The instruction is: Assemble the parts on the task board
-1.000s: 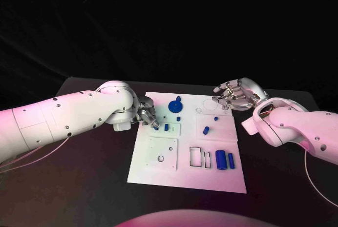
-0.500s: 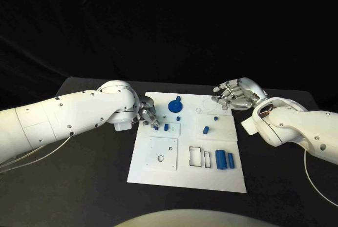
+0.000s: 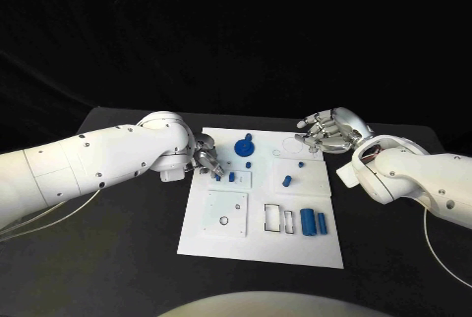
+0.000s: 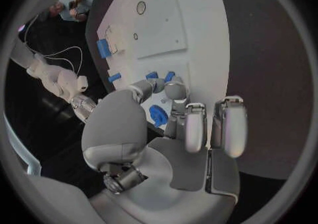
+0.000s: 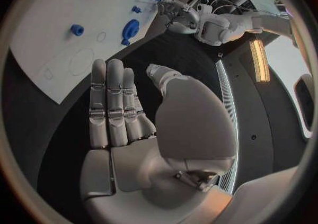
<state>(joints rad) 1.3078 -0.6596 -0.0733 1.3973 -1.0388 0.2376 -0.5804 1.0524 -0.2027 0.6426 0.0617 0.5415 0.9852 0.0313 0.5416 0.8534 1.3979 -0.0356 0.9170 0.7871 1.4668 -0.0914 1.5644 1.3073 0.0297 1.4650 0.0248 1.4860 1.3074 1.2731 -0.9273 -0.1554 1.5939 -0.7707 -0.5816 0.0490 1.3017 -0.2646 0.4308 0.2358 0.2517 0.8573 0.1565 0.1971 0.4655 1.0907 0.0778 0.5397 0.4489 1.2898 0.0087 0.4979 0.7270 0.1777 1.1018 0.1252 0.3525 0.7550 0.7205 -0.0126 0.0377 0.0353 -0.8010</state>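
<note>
Left arm [image 3: 89, 163] comes in over the black counter [image 3: 118, 262]. Left hand [image 3: 207, 160] sits at the board's [image 3: 260, 249] left edge, fingertips above the white surface beside two small blue parts [image 3: 225, 176]. In the left wrist view the hand [image 4: 175, 123] has thumb and one finger reaching toward those small parts [image 4: 161, 75], other fingers curled; contact with a part can't be confirmed, so grip state: cannot tell.

Board lies flat mid-counter. Near its left side, below the hand, a square white plate [image 3: 227, 213] with a small round hole. Up top, a blue disc part [image 3: 244, 148] with a knob beside it. Centre: a small blue peg [image 3: 287, 181] and a tinier blue bit [image 3: 300, 165] just above it. Lower centre: two rectangular outlined slots [image 3: 278, 219]; just right of them two blue cylinders [image 3: 315, 222] lie side by side, touching or nearly so. Top right of the board: a faint circular outline [image 3: 292, 146].

Right hand [image 3: 329, 134] hovers at the board's top right corner, above the circle outline, fingers together and lightly curled, holding nothing. Right wrist view confirms: hand [image 5: 132, 113] has fingers straight and side by side, thumb apart, empty palm, board [image 5: 60, 33] beyond the fingertips. Right arm [image 3: 413, 180] leaves to the right.
</note>
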